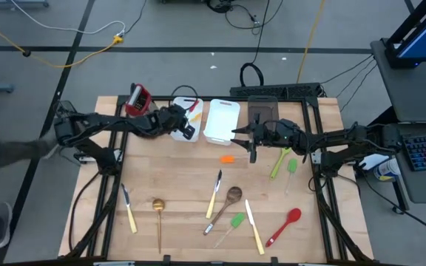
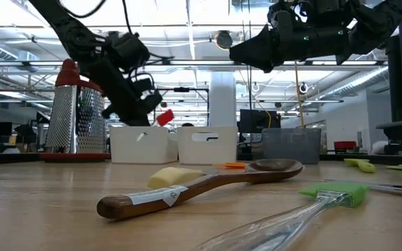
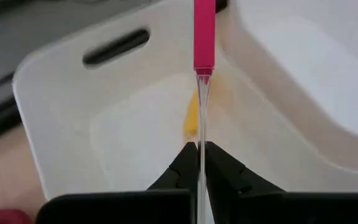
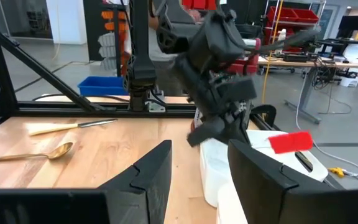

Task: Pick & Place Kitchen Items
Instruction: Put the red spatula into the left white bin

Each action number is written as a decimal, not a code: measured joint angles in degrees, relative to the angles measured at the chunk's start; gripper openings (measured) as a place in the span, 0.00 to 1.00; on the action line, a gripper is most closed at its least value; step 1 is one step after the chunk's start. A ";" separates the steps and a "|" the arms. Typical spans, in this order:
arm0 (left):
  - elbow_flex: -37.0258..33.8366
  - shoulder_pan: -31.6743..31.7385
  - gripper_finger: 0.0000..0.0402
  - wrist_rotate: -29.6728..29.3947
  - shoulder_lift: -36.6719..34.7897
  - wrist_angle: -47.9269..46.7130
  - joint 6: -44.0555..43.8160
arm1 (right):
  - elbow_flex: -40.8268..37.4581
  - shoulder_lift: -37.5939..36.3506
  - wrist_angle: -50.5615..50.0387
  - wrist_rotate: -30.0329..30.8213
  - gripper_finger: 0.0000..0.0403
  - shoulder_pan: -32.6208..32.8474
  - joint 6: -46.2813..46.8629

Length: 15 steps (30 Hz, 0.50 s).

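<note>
L jaws (image 3: 202,163) are clamping a red spatula (image 3: 204,37), its long axis running straight ahead of them, over the white bin (image 3: 61,81); R jaws (image 4: 199,163) are hanging apart.

My left gripper (image 1: 186,123) hangs over the leftmost bin (image 1: 184,127), pinched on a spatula (image 3: 203,74) whose blade sticks out above it. Beside that bin, toward my right arm, sits the middle bin (image 1: 221,122), and past that the third bin (image 1: 261,112). My right gripper (image 1: 251,142), fingers apart, hovers just in front of the third bin. The grater (image 1: 137,100) stands on the leftmost bin's other side. Well in front of the middle bin lies the wooden spoon (image 1: 225,204).
</note>
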 joint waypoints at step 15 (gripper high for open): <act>-0.02 0.63 0.09 -0.04 4.66 -2.17 -2.83 | -0.02 0.02 -6.35 -0.04 0.38 0.02 -1.73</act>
